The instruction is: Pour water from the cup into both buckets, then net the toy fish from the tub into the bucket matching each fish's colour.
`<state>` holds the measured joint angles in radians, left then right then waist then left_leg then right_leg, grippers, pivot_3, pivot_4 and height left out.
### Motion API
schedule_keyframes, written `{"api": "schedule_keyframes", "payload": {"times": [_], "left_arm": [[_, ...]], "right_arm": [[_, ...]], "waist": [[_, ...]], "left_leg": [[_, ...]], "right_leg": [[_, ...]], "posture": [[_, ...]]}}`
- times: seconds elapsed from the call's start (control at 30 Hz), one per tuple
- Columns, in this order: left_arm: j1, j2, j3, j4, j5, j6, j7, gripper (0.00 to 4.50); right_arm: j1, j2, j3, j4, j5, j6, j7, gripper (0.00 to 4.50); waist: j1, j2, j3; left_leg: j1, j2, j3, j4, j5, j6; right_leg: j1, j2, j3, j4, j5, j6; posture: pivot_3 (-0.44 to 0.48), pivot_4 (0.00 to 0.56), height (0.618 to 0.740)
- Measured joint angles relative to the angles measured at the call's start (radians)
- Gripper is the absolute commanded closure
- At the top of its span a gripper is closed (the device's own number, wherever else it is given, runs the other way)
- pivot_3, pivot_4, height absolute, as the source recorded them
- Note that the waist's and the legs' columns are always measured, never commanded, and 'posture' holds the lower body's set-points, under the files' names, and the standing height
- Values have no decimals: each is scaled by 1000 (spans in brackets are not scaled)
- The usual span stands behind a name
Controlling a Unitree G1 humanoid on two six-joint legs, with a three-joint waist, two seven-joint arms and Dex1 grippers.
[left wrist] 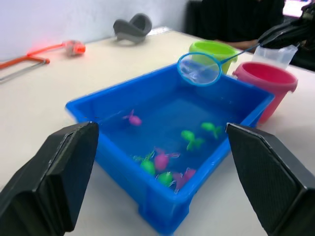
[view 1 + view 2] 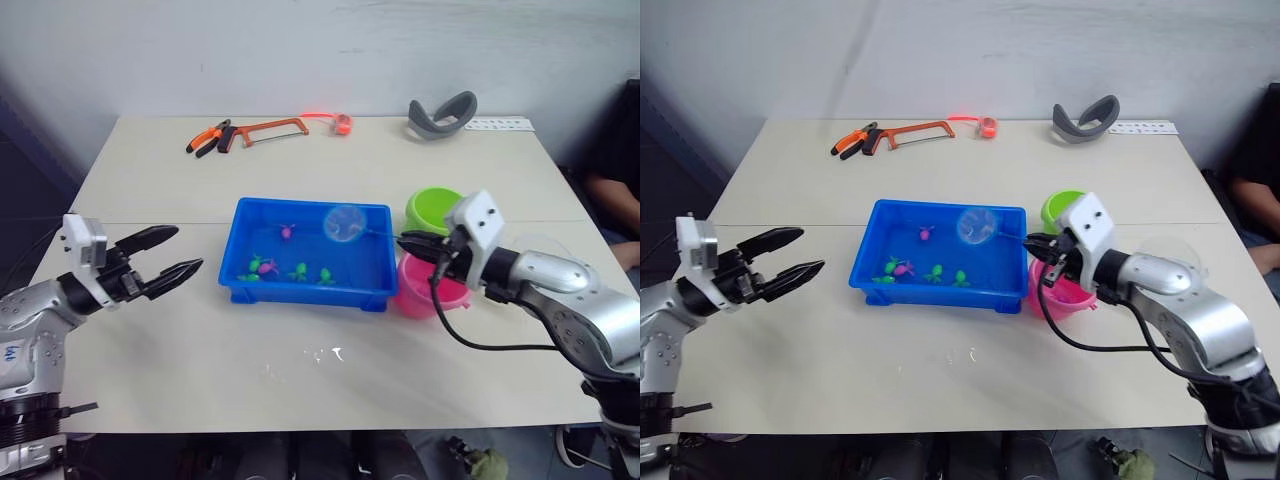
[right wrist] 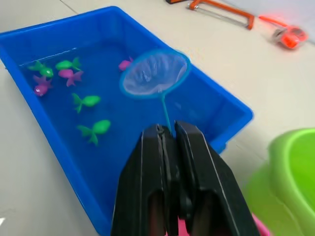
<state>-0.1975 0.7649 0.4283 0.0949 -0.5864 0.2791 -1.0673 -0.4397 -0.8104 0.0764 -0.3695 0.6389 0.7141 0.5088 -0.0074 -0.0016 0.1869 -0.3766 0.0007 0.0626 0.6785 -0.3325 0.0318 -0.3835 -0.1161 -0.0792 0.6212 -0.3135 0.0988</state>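
Your right gripper (image 3: pixel 170 129) pinches the net (image 3: pixel 154 73) above the tub (image 2: pixel 240 285) holding toy fish (image 2: pixel 297 271); your left gripper (image 2: pixel 170 255) sits spread near the table's left edge

The blue tub (image 2: pixel 300 290) sat mid-table holding small pink and green toy fish (image 2: pixel 297 271). The net (image 2: pixel 344 224) hung above its far right corner, empty. The green bucket (image 2: pixel 432 208) and pink bucket (image 2: pixel 420 292) stood just right of it.
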Motion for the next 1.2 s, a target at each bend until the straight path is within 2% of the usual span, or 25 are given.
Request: {"api": "schedule_keyframes", "payload": {"times": [0.43, 0.67, 1.2], "left_arm": [[79, 66, 66, 35, 2, 17, 1, 27], [93, 68, 63, 11, 2, 44, 5, 27], [-106, 90, -97, -52, 37, 126, 43, 27]], "right_arm": [[-57, 161, 41, 0, -78, 219, -91, 4500], [-123, 231, 62, 51, -128, 282, -118, 4500], [-308, 393, 142, 310, -239, 320, -83, 4500]], "waist": [[-4, 0, 0], [-20, 0, 0], [-24, 0, 0]], "left_leg": [[-2, 0, 2, -2, -1, 0], [-11, 0, 2, 0, 0, 0], [-12, -1, 4, 1, 0, 1]], "right_leg": [[-4, 0, 1, 1, 0, 0], [-13, 0, 1, 5, 0, 0], [-14, 2, 0, 7, 0, 0]], "posture": [[0, 150, 740], [0, 150, 740], [0, 150, 740]]}}
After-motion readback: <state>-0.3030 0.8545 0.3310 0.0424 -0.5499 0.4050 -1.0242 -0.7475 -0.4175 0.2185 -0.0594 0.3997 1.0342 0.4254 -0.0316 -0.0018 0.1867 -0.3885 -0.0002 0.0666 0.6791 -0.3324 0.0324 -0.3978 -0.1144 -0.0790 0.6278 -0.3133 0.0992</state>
